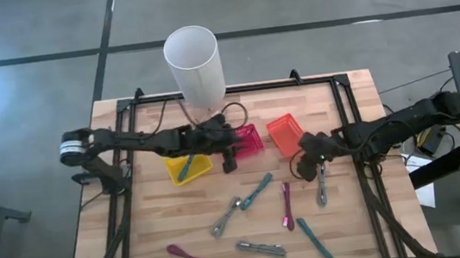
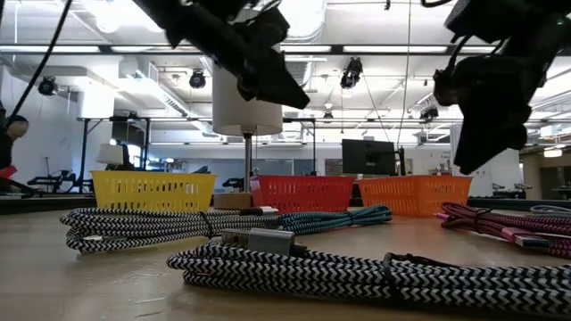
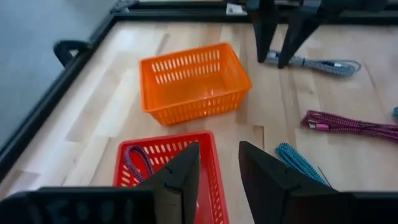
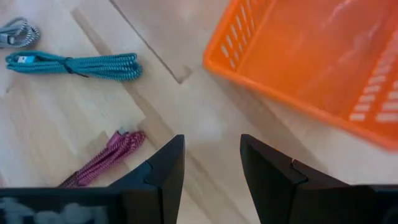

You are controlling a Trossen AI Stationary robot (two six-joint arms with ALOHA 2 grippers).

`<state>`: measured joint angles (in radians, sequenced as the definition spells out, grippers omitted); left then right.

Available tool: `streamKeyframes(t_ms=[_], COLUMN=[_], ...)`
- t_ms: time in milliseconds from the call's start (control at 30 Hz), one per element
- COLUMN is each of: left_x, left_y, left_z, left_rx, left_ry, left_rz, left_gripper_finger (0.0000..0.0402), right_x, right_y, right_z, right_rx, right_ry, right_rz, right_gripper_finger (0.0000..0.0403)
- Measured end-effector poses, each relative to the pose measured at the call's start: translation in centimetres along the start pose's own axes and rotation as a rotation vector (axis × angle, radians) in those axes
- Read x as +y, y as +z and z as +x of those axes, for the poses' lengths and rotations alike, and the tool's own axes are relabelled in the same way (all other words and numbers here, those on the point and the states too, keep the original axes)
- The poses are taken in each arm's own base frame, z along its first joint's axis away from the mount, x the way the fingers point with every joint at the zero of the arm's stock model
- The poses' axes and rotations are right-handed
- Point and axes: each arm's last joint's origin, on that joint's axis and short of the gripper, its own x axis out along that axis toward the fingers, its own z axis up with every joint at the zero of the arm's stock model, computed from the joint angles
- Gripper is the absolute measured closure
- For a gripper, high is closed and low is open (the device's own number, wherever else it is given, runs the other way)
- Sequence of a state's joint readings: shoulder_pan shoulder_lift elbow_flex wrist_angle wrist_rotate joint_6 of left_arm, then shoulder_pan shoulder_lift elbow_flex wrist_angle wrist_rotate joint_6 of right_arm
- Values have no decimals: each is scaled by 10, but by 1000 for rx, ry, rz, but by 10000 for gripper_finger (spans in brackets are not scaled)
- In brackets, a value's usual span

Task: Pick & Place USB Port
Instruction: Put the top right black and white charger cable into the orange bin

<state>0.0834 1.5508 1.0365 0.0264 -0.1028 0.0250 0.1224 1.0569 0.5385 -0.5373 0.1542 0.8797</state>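
Left wrist view: left gripper (image 3: 217, 171) jaws open, empty, above red basket (image 3: 211, 180) holding purple cable (image 3: 134, 158).

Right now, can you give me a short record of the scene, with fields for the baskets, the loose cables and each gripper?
baskets: yellow basket, red basket, orange basket
red basket: holds a purple cable
loose cables: teal cable, grey cable and others on the table
left gripper: open, empty, above red basket
right gripper: open, empty, beside orange basket
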Motion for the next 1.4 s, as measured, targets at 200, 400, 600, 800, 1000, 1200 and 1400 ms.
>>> streamKeyframes(t_ms=[200, 400, 600, 800, 1000, 1200, 1400], left_x=[1, 2, 2, 2, 2, 2, 2], left_y=[-22, -35, -37, -36, -34, -33, -32], left_z=[-16, -24, -24, -24, -24, -24, -24], left_rx=[-98, -93, -95, -107, -130, -139, -140], left_ry=[2, 2, 4, 5, 5, 5, 6], left_rz=[-7, -7, -9, -16, -20, -21, -17], left_gripper_finger=[284, 285, 285, 285, 285, 285, 285], right_x=[4, -1, -8, -17, -23, -22, -34], right_y=[-21, -40, -47, -54, -59, -59, -67], right_z=[-4, -10, -12, -5, -1, 3, 11], right_rx=[29, 80, 98, 101, 122, 72, 63], right_ry=[-77, -199, -281, -327, -345, -305, -345], right_rz=[123, 223, 376, 461, 479, 486, 528], right_gripper_finger=[252, 252, 252, 252, 252, 262, 290])
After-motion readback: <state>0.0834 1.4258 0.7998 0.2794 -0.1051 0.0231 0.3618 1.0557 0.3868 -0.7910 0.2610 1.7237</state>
